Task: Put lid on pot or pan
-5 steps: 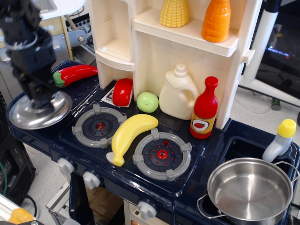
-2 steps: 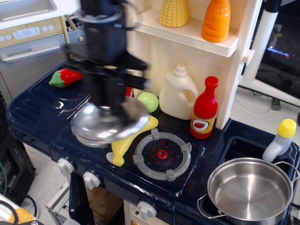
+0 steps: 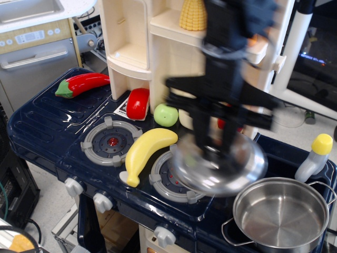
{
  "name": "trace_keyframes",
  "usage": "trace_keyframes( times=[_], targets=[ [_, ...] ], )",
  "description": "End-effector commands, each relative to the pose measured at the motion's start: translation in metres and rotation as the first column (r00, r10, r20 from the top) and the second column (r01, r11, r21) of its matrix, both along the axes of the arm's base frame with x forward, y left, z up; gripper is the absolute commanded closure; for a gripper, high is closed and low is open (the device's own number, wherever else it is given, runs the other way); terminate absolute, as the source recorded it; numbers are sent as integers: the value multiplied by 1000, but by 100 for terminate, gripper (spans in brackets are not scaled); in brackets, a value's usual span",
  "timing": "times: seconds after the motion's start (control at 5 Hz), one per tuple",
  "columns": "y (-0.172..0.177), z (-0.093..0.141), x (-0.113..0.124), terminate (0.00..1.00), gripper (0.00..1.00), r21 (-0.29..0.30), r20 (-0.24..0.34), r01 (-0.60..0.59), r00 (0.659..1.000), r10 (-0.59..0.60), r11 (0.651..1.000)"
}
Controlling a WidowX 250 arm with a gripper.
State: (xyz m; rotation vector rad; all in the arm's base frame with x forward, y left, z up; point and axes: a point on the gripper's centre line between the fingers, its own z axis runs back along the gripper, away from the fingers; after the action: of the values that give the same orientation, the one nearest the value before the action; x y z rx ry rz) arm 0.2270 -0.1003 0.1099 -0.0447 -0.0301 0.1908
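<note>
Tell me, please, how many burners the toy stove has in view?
2: the left burner, fully visible beside the banana, and the right burner, partly covered by the lid carried above it. No others show, though the arm hides part of the stovetop.

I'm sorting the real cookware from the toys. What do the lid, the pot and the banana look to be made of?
Lid: likely polished steel; silvery and mirror-like, though motion-blurred.
Pot: likely stainless steel; bright reflective walls, thin wire handles.
Banana: looks like moulded plastic; an even, glossy yellow.
</note>
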Motion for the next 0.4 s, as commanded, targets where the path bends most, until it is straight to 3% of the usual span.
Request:
trace_keyframes(
  times=[0.0, 0.2],
  targets=[
    [-46, 4, 12, 0, 100, -52, 88, -56, 994, 60, 997],
    [-42, -8, 10, 0, 100, -109, 98, -54, 993, 65, 993]
  ],
)
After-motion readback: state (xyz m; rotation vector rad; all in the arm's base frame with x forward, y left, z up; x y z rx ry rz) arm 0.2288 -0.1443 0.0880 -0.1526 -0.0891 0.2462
